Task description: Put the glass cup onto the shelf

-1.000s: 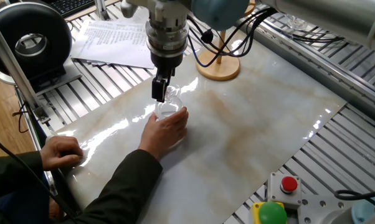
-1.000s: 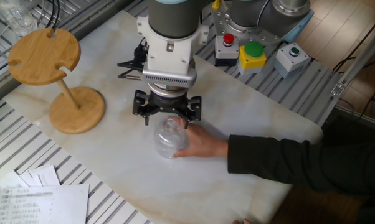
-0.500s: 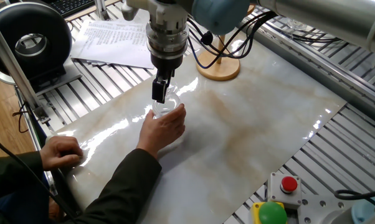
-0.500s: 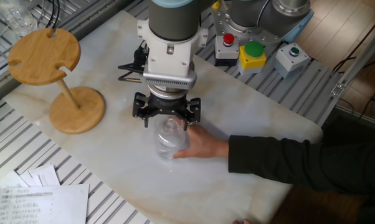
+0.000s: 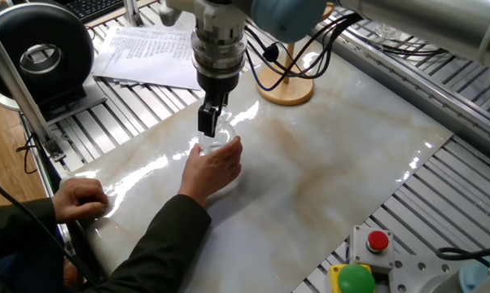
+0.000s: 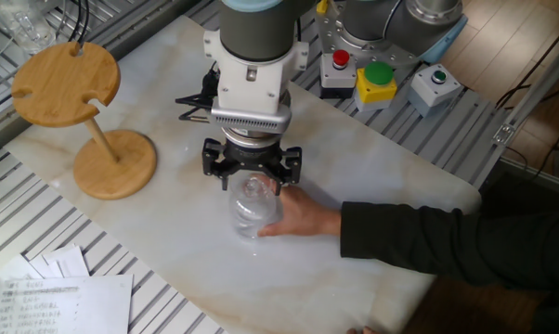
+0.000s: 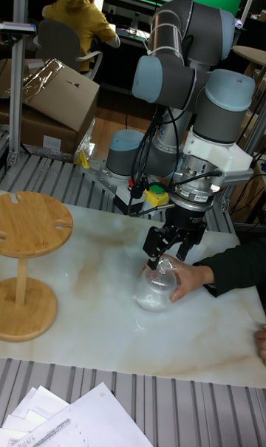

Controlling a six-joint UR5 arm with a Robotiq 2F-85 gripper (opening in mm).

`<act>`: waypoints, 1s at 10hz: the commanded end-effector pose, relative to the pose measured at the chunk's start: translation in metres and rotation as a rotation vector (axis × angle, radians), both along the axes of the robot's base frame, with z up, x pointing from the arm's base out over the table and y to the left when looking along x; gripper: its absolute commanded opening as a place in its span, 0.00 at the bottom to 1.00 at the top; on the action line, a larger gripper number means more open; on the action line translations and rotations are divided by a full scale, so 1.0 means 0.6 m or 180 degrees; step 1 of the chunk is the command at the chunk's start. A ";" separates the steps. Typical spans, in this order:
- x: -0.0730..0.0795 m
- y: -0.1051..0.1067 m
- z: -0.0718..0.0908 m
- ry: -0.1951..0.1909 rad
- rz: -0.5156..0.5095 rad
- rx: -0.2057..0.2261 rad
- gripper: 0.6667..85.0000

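Hand (image 6: pixel 252 176) of the UR5 points straight down at the middle of the marble-pattern table (image 6: pixel 372 176), fingers spread open on either side of the upper part of the glass cup (image 6: pixel 249 209); contact between fingers and glass cannot be told from any view. In the tall fixed view the hand (image 7: pixel 171 249) sits just above the cup (image 7: pixel 157 288), dark fingers flanking its top.

Going left to right in the other fixed view: the shelf (image 6: pixel 80 116) stands upright at the far left of the table, round base down, thin post, slotted top disc, well apart from the cup. Printed papers (image 6: pixel 52 297) lie at the near left edge. Glass cup is held just above the table surface, centre. A person's hand (image 6: pixel 293 211) in a dark sleeve reaches in from the right and holds the cup's side. Red button (image 6: pixel 341 58) and green button (image 6: pixel 380 73) boxes sit at the far right.
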State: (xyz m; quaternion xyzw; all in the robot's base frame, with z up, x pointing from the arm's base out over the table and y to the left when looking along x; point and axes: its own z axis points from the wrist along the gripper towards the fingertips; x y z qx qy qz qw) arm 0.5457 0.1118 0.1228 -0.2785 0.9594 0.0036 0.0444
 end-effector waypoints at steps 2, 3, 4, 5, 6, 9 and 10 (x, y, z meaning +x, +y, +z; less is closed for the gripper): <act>-0.005 0.012 0.011 0.0089 -0.0086 0.0089 0.83; -0.005 0.010 0.012 0.0098 -0.0076 0.0088 0.81; -0.006 0.009 0.013 0.0108 -0.0075 0.0093 0.78; -0.006 0.005 0.014 0.0118 -0.0080 0.0069 0.68; -0.008 -0.004 0.014 0.0138 -0.0135 0.0004 0.45; -0.009 -0.003 0.019 0.0180 -0.0324 -0.0005 0.06; -0.008 -0.003 0.024 0.0180 -0.0339 -0.0014 0.00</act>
